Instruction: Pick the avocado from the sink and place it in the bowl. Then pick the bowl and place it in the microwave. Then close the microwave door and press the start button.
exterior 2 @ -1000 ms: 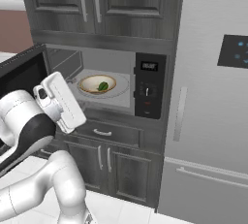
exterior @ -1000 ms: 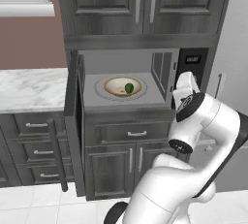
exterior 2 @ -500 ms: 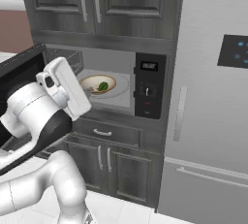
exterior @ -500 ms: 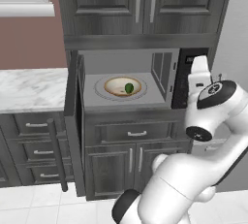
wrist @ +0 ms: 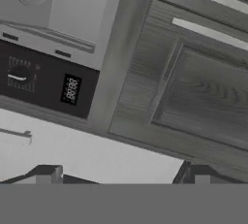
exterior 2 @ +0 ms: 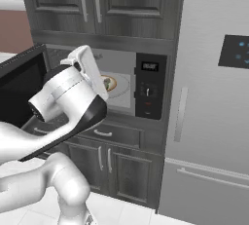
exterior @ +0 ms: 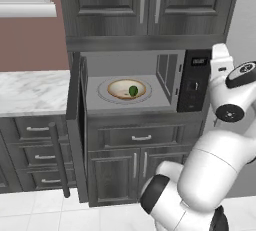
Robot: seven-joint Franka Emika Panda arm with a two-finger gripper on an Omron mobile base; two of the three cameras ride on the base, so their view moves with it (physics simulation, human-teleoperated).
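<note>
The microwave (exterior: pixel 167 75) stands open, and its dark microwave door (exterior 2: pixel 22 87) is swung out to the left. On the turntable inside sits the tan-rimmed bowl (exterior: pixel 125 89) with the dark-green avocado (exterior: pixel 133 91) lying in it. My gripper (exterior: pixel 220 55) is raised in front of the black control panel (exterior: pixel 195 82), to the right of the cavity and clear of the bowl. It is open and holds nothing, its fingertips (wrist: pixel 46 174) far apart in the hand view. From the right base, my hand (exterior 2: pixel 90 68) covers part of the bowl (exterior 2: pixel 112 82). The sink is out of view.
Dark grey cabinets (exterior: pixel 145 5) frame the microwave above and below, with a drawer (exterior: pixel 140 137) just under it. A marble counter (exterior: pixel 30 90) lies to the left. A tall grey fridge (exterior 2: pixel 214 112) stands right of the control panel (exterior 2: pixel 148 92).
My arm has lifted and swung the hand up and to the right, away from the microwave's mouth toward the control panel. The jaws stayed open. Bowl and avocado have not moved.
</note>
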